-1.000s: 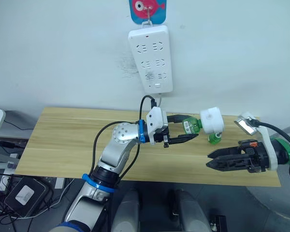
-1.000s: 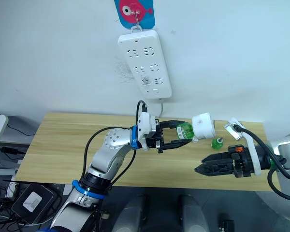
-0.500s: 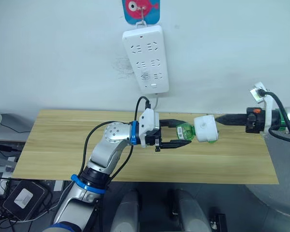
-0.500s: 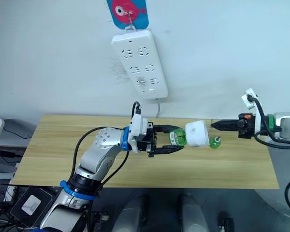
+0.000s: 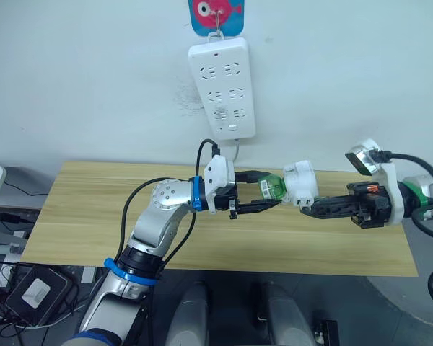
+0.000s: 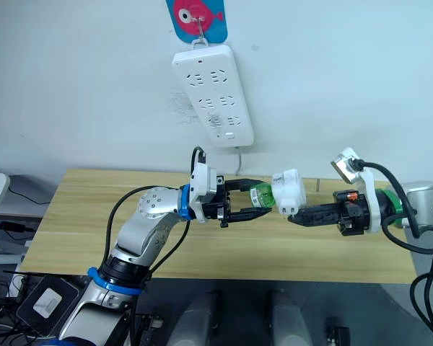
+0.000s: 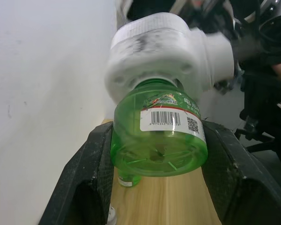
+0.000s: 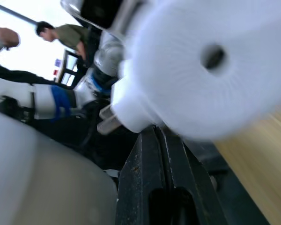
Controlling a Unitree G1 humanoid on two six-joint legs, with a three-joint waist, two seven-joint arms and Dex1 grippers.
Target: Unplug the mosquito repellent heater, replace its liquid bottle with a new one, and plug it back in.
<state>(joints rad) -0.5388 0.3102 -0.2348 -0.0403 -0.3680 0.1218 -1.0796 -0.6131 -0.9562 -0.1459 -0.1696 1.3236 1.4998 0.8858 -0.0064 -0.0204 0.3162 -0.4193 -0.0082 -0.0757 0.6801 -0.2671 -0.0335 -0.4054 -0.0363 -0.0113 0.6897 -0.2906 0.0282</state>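
White wall behind the wooden desk [image 5: 94, 216] carries a power strip [image 5: 222, 88] at 12 o'clock. Above the desk's middle, the left fingers [image 5: 263, 193] grip a green bottle [image 5: 273, 189] screwed into the heater [image 5: 301, 183]. Right fingers [image 5: 308, 210], pressed closed, touch the heater's underside at 3 o'clock.

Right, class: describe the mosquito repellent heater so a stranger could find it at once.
Start at the white power strip hanging on the wall, then drop to the air just above the wooden table. Between the two grippers is the heater, a small white rounded unit screwed onto the green bottle, unlike the long flat strip.
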